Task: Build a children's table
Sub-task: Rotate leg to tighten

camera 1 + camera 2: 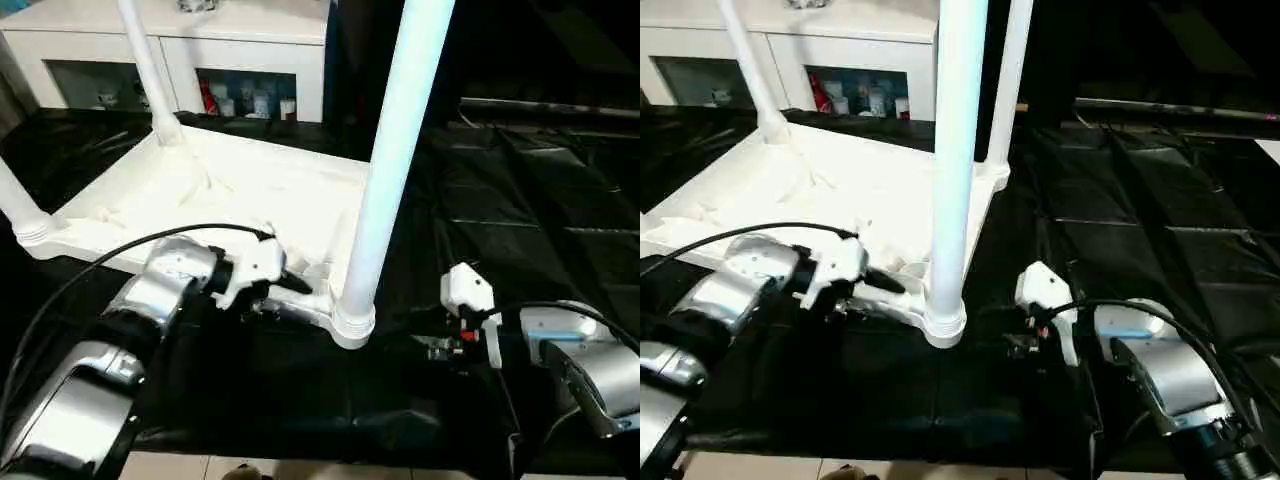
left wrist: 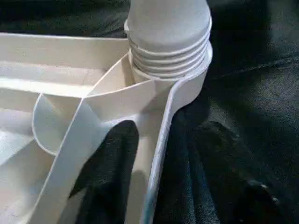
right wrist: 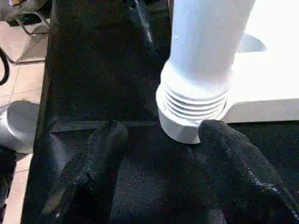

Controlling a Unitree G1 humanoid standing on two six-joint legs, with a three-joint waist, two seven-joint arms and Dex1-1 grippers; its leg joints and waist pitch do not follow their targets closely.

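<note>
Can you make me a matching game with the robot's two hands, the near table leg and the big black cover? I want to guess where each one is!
Things:
1. left gripper
2. right gripper
3. near leg
4. black cover

Places or states:
A. spread under everything on the work table
B. standing upright in a corner socket of the upside-down table top
C. fingers on either side of the table top's rim
D. fingers open, just short of the leg's threaded base

Pairs: 1-C, 2-D, 3-B, 4-A
</note>
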